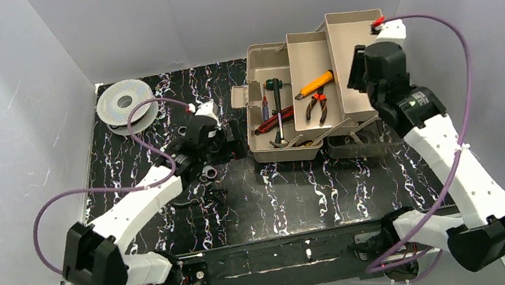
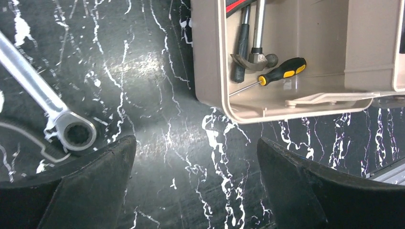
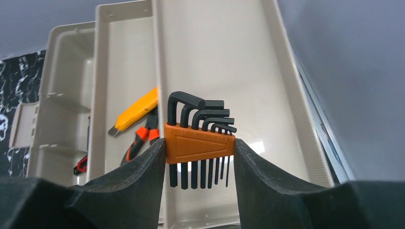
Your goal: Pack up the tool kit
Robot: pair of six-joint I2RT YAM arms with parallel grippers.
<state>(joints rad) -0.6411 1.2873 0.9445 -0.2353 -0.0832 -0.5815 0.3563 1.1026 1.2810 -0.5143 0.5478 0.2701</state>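
Now, the right claw is clamped flat on the orange holder of the hex key set, poised above the rightmost tray of the tool kit, which sits open at the far right of the worktop. Best bet: lower it well inside the tray walls before letting go. Meanwhile the left claw hangs wide open, empty, beside the wrench.

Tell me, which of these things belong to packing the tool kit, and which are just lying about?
Belonging to the job: the tool kit, open; the hex key set gripped in the right claw over a tray; the pliers and knife already inside; probably the wrench on the table.
Just lying about: the wire spool at the far left corner.
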